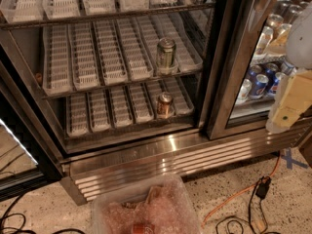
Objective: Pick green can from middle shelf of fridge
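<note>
The green can (166,53) stands upright near the front of the middle shelf (87,62), on a white lane tray toward the right side of the open fridge (146,152). My gripper (290,105) is at the right edge of the view, a white and beige body in front of the closed glass door, well to the right of the can and outside the fridge opening. Nothing shows in it.
A shorter copper-orange can (164,105) stands on the lower rack under the green can. Blue cans (258,84) sit behind the right glass door. A clear plastic bin (146,208) stands on the floor in front. An orange cable (243,191) and black cables lie on the floor.
</note>
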Motion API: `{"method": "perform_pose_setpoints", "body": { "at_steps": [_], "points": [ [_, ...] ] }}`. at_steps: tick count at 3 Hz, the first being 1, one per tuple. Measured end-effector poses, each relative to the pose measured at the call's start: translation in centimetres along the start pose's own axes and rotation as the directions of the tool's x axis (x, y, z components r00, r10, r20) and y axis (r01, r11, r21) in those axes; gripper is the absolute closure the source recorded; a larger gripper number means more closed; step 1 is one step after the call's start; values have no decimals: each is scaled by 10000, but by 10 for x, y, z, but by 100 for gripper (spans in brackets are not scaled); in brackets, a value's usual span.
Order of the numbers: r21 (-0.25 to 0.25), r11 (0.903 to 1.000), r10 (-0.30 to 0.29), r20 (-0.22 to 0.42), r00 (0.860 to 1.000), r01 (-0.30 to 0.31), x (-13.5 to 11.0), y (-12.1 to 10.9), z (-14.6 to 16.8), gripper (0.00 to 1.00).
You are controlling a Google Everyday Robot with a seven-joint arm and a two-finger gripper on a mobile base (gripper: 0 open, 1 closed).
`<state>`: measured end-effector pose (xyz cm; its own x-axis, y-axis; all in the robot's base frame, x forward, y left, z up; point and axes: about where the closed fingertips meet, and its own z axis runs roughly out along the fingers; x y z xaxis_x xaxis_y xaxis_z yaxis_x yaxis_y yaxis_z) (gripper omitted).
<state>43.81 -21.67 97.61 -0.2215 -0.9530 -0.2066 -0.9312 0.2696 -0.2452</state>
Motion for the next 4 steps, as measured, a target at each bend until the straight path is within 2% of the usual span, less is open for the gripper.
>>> {"method": "perform_pose_setpoints", "body": {
  "at_steps": [2, 3, 4],
  "points": [
    [114, 9999, 70, 246, 9997, -73, -3, -1, 4, 0],
    [552, 9984, 116, 676, 9976, -154, -10, -6, -5, 0],
    [732, 9916, 921, 1766, 9800, -1064, -33, -27, 20, 0]
  ]
}}
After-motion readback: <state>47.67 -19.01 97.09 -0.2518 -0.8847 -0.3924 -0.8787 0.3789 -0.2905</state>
